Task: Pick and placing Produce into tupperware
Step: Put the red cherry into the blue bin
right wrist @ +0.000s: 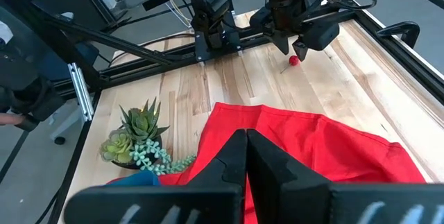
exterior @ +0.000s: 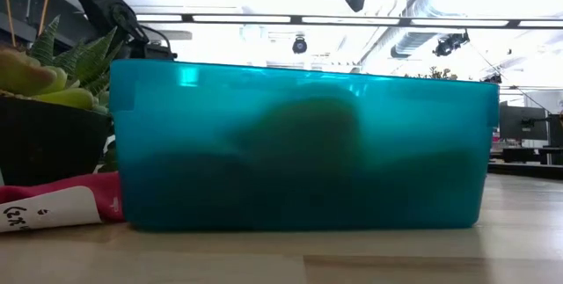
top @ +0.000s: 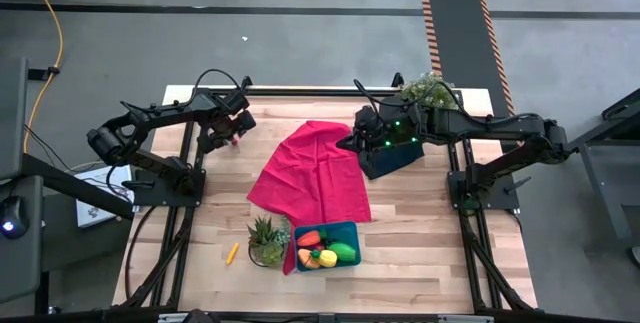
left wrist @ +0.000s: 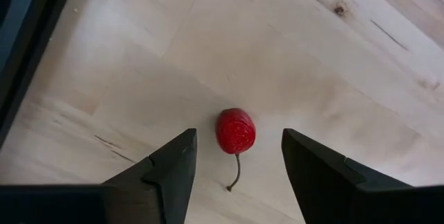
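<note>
A small red cherry-like toy with a thin stem [left wrist: 235, 131] lies on the bare wood near the table's far left. My left gripper [left wrist: 238, 148] is open and hangs just above it, one finger on either side, touching nothing; the right wrist view shows the same cherry [right wrist: 294, 60]. The teal tupperware [top: 349, 230] stands at the near edge and holds a red-orange carrot [top: 308, 237], a yellow piece [top: 327, 258] and a green oval [top: 343, 252]. A thin yellow stick [top: 232, 254] lies on the wood to its left. My right gripper [right wrist: 246, 141] is shut over the red cloth [top: 312, 175].
A small potted succulent [top: 266, 241] stands right beside the tupperware's left side. A second leafy plant [top: 430, 90] and a dark box [top: 392, 155] sit by the right arm. The red cloth covers the table's middle. Bare wood lies at the near left and near right.
</note>
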Robot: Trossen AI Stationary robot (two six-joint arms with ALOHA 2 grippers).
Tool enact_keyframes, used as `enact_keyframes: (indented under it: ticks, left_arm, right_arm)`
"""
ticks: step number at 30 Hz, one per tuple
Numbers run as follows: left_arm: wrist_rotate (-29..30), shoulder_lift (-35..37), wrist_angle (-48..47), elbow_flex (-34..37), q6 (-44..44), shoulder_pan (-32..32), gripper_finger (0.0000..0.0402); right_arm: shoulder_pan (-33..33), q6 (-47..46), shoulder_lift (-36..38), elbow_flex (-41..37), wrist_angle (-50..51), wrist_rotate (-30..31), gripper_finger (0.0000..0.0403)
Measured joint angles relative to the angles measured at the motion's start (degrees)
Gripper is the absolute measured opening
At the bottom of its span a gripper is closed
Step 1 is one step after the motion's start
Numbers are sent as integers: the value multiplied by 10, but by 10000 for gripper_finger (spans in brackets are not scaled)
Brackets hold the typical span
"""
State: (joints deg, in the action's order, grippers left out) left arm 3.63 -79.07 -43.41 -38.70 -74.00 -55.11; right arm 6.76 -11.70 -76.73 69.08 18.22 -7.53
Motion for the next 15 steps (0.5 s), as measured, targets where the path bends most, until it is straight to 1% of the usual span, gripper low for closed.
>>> enact_keyframes:
  ticks: [15]
  left_arm:
    - [5,0,1,0,1,0,202]
  right_arm:
    - [0,-7,0,0,0,0,2]
